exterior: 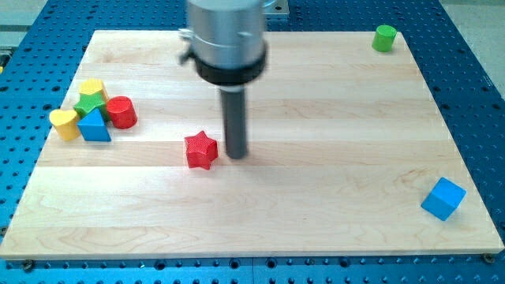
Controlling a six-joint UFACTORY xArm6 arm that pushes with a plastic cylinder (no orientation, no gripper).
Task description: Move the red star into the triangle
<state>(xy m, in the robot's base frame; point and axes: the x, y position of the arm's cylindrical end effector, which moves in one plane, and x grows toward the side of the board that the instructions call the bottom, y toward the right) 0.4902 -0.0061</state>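
Note:
The red star [200, 150] lies on the wooden board, left of centre. My tip [237, 155] stands just to the star's right, very close to it or touching. The blue triangle [95, 126] sits at the view's left in a cluster with a red cylinder [121, 112], a green block [89, 104], a yellow block [92, 87] and a yellow heart-shaped block [64, 123]. The star is well to the right of that cluster.
A green cylinder [384, 37] stands at the board's top right corner. A blue cube [443, 198] sits near the bottom right edge. The wooden board [316, 213] rests on a blue perforated table.

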